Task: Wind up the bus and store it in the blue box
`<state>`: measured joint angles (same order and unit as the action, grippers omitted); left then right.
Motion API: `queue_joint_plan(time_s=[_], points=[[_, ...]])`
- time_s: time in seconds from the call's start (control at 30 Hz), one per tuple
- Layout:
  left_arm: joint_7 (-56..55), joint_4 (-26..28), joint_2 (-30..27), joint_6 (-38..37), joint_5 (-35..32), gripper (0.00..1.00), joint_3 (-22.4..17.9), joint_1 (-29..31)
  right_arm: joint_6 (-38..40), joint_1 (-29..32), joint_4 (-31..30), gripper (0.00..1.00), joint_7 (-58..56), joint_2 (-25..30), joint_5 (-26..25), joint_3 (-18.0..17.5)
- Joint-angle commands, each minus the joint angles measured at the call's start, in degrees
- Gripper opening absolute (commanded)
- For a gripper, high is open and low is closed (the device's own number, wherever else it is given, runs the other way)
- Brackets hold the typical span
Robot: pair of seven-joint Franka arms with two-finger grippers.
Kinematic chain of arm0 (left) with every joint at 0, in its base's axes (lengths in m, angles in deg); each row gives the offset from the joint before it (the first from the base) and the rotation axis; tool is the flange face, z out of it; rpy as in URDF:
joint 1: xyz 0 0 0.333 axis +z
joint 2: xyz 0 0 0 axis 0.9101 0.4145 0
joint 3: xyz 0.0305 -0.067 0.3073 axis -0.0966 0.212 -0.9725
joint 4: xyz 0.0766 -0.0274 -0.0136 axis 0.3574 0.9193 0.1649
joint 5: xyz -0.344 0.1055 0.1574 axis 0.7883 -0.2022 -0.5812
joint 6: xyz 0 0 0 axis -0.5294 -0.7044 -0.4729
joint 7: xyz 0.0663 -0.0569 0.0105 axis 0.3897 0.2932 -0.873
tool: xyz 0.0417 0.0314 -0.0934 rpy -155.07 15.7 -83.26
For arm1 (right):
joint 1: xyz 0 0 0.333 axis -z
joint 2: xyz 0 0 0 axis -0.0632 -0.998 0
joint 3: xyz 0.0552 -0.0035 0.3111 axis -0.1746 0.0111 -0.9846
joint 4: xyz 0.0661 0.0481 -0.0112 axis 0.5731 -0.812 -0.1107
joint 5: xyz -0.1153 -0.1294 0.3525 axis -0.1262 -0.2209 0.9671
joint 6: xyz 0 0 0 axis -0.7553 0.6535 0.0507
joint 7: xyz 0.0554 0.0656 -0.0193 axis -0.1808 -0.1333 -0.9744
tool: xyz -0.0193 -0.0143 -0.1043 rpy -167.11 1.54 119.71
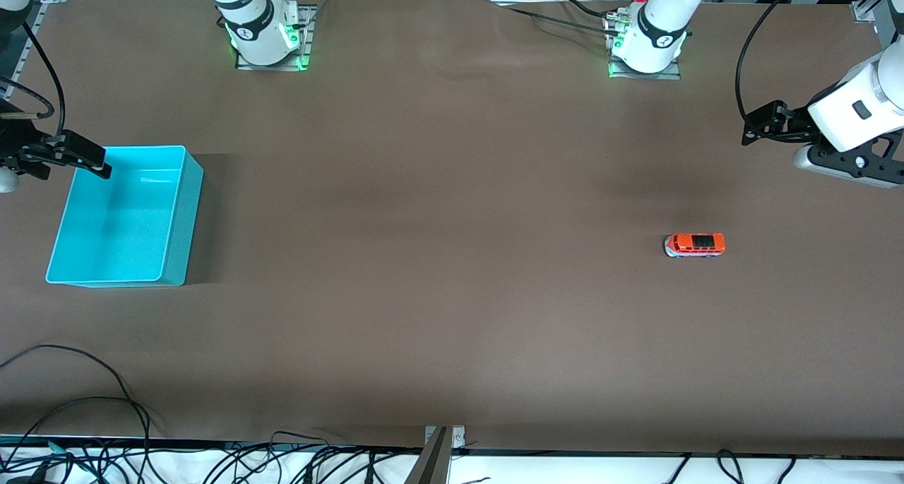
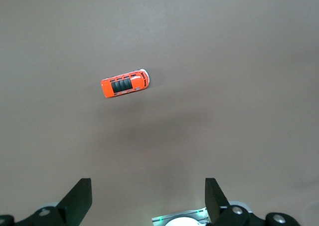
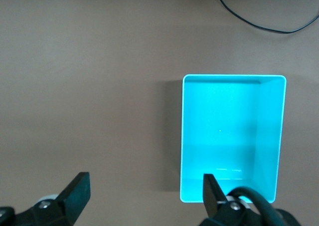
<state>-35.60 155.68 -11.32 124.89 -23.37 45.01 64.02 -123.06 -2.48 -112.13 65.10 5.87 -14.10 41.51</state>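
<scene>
the bus (image 2: 125, 84) rests on its wheels on the brown table (image 2: 239, 61), roof up, alone. the left gripper (image 2: 148, 198) hangs above the table well apart from the bus, its two dark fingers (image 2: 79, 198) spread wide, nothing between them.

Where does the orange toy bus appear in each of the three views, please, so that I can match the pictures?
Front view: the bus stands on the brown table, toward the left arm's end, with the open left hand up in the air near it.
Left wrist view: the bus lies on bare table, apart from that hand's open fingers.
Right wrist view: not in it; only the blue box shows.
Shared landmark: the brown table surface.
</scene>
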Motion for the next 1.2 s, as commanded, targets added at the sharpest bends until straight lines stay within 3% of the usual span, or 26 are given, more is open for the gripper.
queue_joint_plan(time_s=[0.0,0.43,0.77,1.0,1.17], points=[[7.4,-1.4,1.2,-1.0,0.9,1.0,-0.1,0.6,0.4,0.0,1.2,1.0,0.3,-0.5,1.0,0.1],[31.9,-0.8,2.6,2.6,-0.6,1.0,-0.5,2.0,0.4,0.0,1.2,1.0,0.4,-0.5,1.0,0.1],[55.5,-0.2,9.4,10.1,-0.9,1.0,-0.5,4.6,0.4,0.0,1.2,1.0,0.3,-0.5,1.0,0.1],[62.3,1.4,13.1,15.6,-4.2,1.0,-0.4,4.7,0.5,0.0,1.2,1.0,0.3,-0.5,1.0,0.1],[63.7,6.9,13.9,22.8,-4.3,1.0,-0.2,4.7,0.4,0.0,1.2,1.0,0.2,-0.5,1.0,0.1]])
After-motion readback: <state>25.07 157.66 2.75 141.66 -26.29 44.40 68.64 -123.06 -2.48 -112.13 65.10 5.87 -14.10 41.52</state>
